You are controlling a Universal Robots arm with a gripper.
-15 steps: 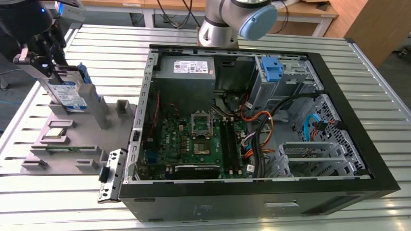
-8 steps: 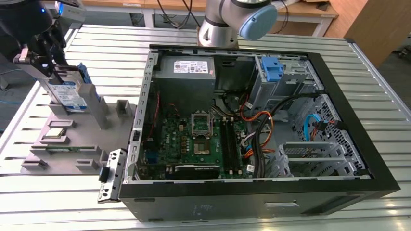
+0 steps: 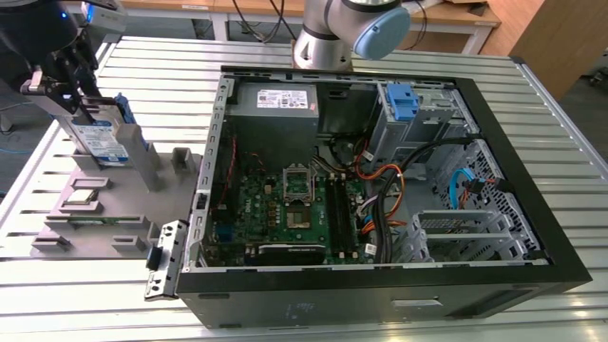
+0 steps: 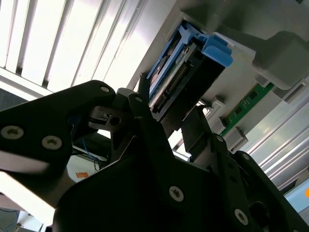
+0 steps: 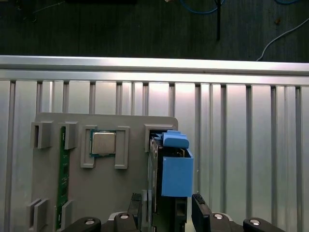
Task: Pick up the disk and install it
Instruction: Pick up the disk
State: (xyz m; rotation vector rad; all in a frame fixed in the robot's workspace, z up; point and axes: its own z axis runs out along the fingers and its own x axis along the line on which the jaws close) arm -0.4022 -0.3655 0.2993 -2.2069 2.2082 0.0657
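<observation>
As arm points straight down over grey fixture, tool clamps upright disk btwn fingers.

the first wrist view's edge cuts off the gripper and the near end of the disk.

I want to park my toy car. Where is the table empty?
Bare slats lie below the grey holder in the exterior view, and between it and the arm's base. The computer case is crowded inside.
</observation>
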